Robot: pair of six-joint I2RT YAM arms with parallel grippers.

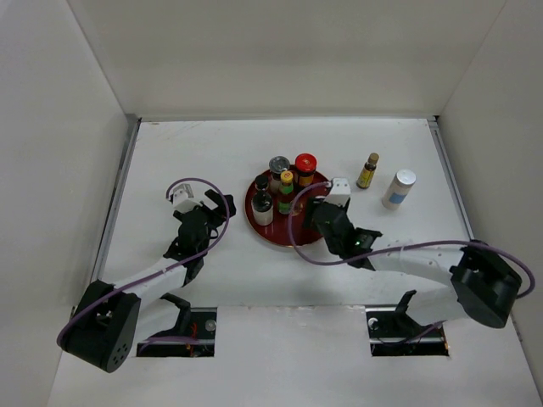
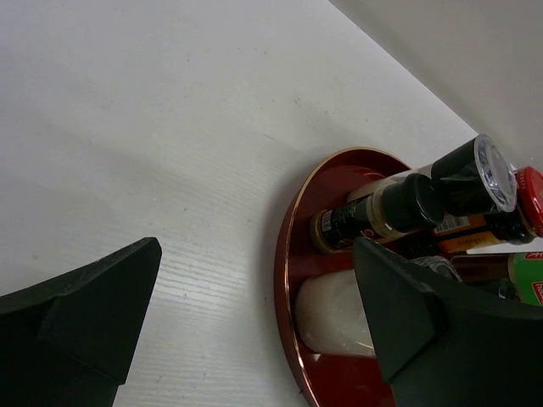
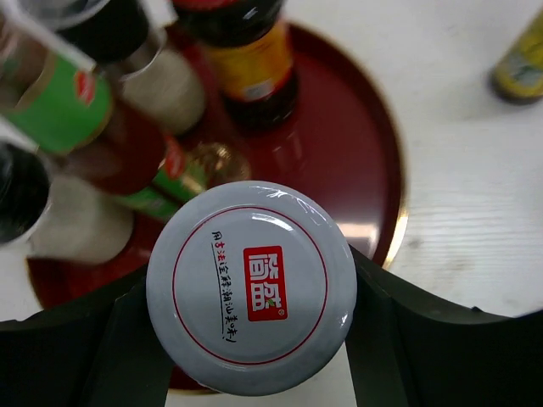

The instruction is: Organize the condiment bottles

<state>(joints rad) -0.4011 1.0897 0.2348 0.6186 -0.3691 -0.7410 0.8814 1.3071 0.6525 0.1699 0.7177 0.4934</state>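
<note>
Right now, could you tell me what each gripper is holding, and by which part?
The right gripper grips the white-lidded jar by its lid's sides; left gripper holds nothing.

Bright, even light comes from overhead, nearly washing out the white worktop (image 1: pixel 254 280); shadows under the arms (image 1: pixel 407 259) are soft. Glare streaks the red tray (image 3: pixel 373 161). The white-capped bottle (image 3: pixel 250 288) is sharp, while the green-labelled bottle (image 3: pixel 55 110) at upper left blurs.

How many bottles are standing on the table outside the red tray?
2. A small amber bottle and a white bottle further right, both right of the red tray. The right claw grips a white-lidded jar at the tray's edge.
</note>
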